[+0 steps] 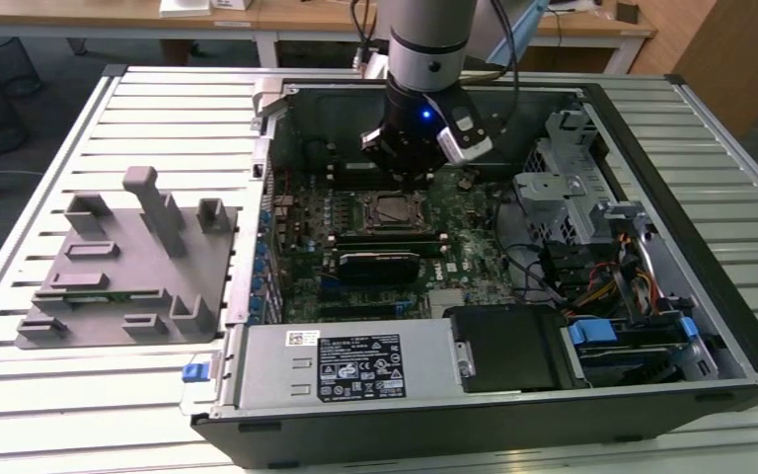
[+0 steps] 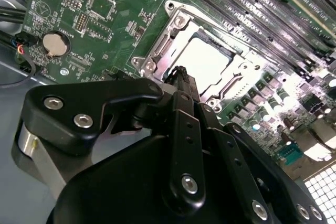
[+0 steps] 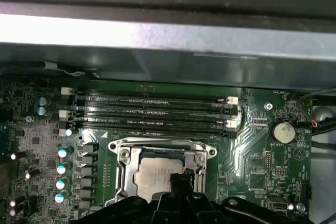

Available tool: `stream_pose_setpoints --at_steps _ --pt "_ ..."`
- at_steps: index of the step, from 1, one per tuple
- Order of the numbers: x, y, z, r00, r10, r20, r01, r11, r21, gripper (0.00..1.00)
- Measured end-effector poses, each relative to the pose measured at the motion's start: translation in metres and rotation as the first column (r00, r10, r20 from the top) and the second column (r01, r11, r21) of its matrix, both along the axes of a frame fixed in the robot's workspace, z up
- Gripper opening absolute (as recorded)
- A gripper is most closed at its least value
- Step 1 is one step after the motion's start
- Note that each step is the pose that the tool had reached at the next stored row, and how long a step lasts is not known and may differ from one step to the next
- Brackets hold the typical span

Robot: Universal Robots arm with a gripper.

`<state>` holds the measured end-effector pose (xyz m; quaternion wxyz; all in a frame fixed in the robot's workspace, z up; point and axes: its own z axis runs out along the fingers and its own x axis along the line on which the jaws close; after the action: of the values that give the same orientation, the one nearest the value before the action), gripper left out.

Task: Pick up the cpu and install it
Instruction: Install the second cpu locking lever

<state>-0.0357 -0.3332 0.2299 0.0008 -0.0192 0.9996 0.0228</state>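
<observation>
Landmark: the socket frame (image 1: 391,209) on the green motherboard (image 1: 472,227), inside the open computer case (image 1: 695,296) lying on the slatted desk (image 1: 37,415).
cpu: the cpu (image 3: 157,174) lies flat inside the socket frame, its pale metal top facing up; in the second wrist view it shows as a bright square (image 2: 202,61) ringed by the frame's metal.
Gripper: the gripper (image 1: 413,176) hangs just above the socket frame, on its far side in the exterior view. In both wrist views its black fingertips (image 2: 181,74) come together in a narrow point over the edge of the cpu, pressed closed with nothing between them. Whether the tips touch the chip cannot be told.
Memory slots: four long black slots (image 3: 152,111) run just beyond the socket frame.
Coin battery: a round silver cell (image 3: 282,131) sits on the board, well to one side of the socket frame.
Grey tray: a grey plastic tray with upright blocks (image 1: 129,262) rests on the desk outside the case, well apart from the socket frame, on the exterior view's left.
Power supply: a metal box (image 1: 346,363) sits at the case's near edge, on the near side of the socket frame.
</observation>
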Motion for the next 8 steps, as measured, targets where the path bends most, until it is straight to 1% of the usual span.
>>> stream_pose_setpoints --at_steps 5,8 --pt "0.0000 -0.0005 0.0073 1.0000 0.000 0.0000 0.000 1.0000 -0.0001 0.11" --pt "0.0000 -0.0010 0.0096 1.0000 0.000 0.0000 0.000 1.0000 0.0001 0.11"
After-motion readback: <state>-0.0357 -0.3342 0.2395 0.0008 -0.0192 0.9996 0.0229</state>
